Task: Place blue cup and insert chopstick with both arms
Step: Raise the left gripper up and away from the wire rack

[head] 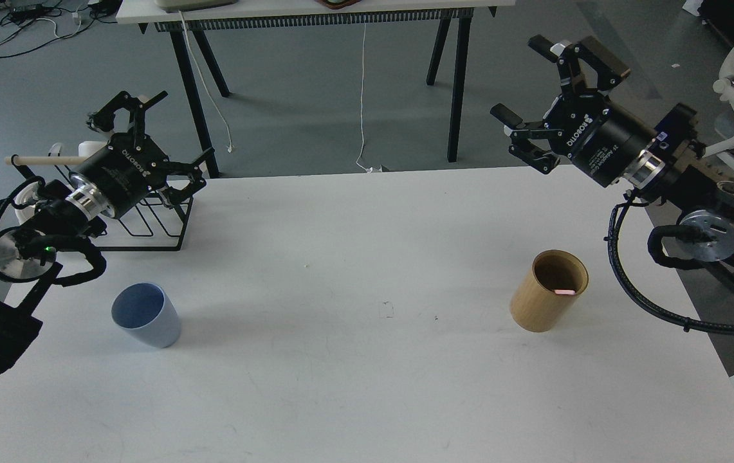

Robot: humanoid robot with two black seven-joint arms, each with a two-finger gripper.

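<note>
Cup: small pale blue plastic tumbler, smooth, no handle, tapered to its base.
Axis: upright, mouth up, tilted slightly left.
Place: white surface, front left, near the left gripper.
Chopstick: only a pink tip shows inside the tan wooden cylinder.
Fingers: left gripper and right gripper both spread wide, holding nothing.

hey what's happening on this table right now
Nothing is being held yet. The left hand and the right hand are both open and raised above the white table. The blue cup stands upright near the left side. The chopstick sits inside the tan wooden holder on the right, only its pink tip showing. A wire rack stands behind the left hand.
</note>
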